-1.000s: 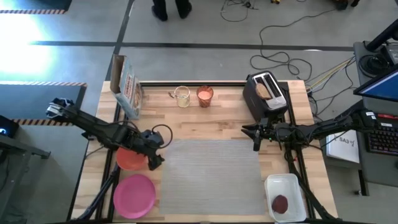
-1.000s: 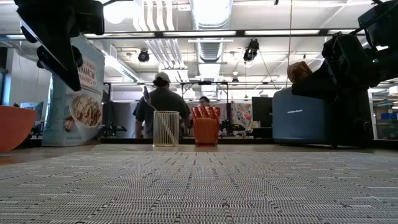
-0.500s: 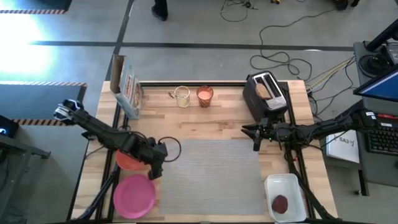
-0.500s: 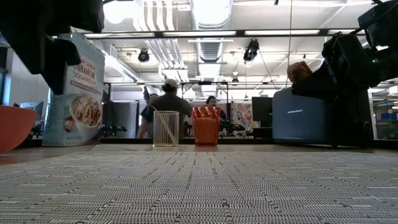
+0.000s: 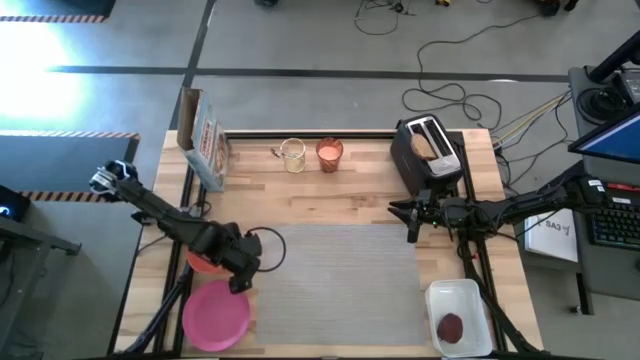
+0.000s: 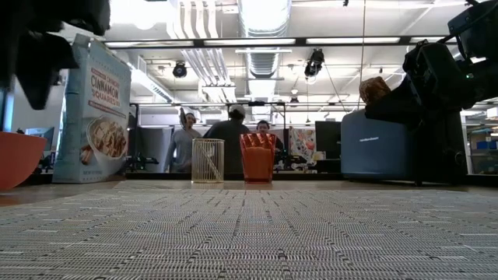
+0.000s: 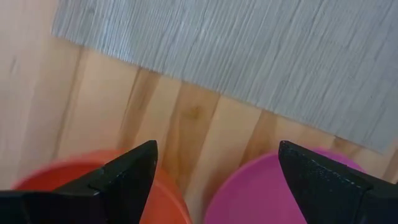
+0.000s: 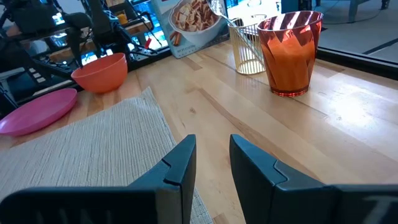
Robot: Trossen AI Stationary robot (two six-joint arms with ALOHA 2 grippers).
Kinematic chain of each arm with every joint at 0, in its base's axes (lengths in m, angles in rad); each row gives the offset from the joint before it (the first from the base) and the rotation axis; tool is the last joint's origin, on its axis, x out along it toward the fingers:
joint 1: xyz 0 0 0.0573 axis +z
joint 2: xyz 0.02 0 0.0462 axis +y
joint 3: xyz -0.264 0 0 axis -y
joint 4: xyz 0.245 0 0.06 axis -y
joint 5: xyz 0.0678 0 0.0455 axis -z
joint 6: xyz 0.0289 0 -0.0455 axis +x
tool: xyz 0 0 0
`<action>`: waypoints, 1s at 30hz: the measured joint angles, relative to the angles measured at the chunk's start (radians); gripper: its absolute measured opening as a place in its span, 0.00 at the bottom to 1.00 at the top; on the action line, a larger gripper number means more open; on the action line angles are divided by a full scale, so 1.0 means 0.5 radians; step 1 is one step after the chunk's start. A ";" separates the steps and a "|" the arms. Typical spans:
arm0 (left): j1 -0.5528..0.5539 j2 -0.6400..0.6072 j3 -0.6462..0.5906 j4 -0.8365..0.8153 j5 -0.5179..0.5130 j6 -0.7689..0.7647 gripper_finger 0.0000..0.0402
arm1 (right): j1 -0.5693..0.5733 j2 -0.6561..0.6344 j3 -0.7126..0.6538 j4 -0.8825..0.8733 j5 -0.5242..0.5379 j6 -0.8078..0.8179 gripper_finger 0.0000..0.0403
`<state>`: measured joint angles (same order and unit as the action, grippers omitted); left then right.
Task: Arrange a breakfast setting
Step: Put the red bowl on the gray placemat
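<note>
Moved: left hand (image 5: 238, 283) has slid from beside the bowl toward six o'clock over the last second and now hangs between bowl and plate; people in the room behind have also shifted.
Left hand: released, fingers (image 7: 127, 171) spread wide, holding nothing, off the placemat's nine o'clock edge.
Bowl (image 5: 205, 258): red, on the bench at nine o'clock of the placemat, not yet moved.
Plate (image 5: 215, 313): pink, just beside the bowl toward six o'clock, off the placemat.
Cereal box (image 5: 204, 141): upright near the bench's eleven o'clock corner.
Placemat (image 5: 340, 278): grey, bare, at bench centre.
Pale glass (image 5: 292, 154): at twelve o'clock of the placemat, a spoon handle (image 8: 219, 10) leaning in it.
Orange drink (image 5: 329, 153): just beside that glass.
Right hand (image 5: 411, 222): waiting at the placemat's two o'clock corner, fingers a little apart, empty.
Toaster (image 5: 427, 153): black, toast (image 5: 424, 146) in its slot.
Patty (image 5: 451, 327): in a white tray (image 5: 461, 296) near five o'clock.
Meaning: the shift suggests the plate is the next pick; the setting is barely begun.
</note>
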<state>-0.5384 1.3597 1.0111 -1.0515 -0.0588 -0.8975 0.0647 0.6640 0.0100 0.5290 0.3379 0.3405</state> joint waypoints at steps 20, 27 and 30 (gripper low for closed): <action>-0.237 -0.172 -0.368 -0.055 0.000 -0.603 0.79 | 0.001 0.000 0.000 0.000 0.000 -0.001 0.21; -0.237 -0.170 -0.496 0.044 -0.015 -0.603 0.79 | 0.001 0.000 0.000 0.000 0.000 -0.001 0.21; -0.237 -0.165 -0.519 0.046 -0.027 -0.603 0.79 | 0.001 0.000 0.000 0.000 0.000 0.000 0.21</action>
<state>-0.6567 1.2772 0.7515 -1.0287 -0.0722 -1.1992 0.0650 0.6640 0.0101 0.5292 0.3378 0.3404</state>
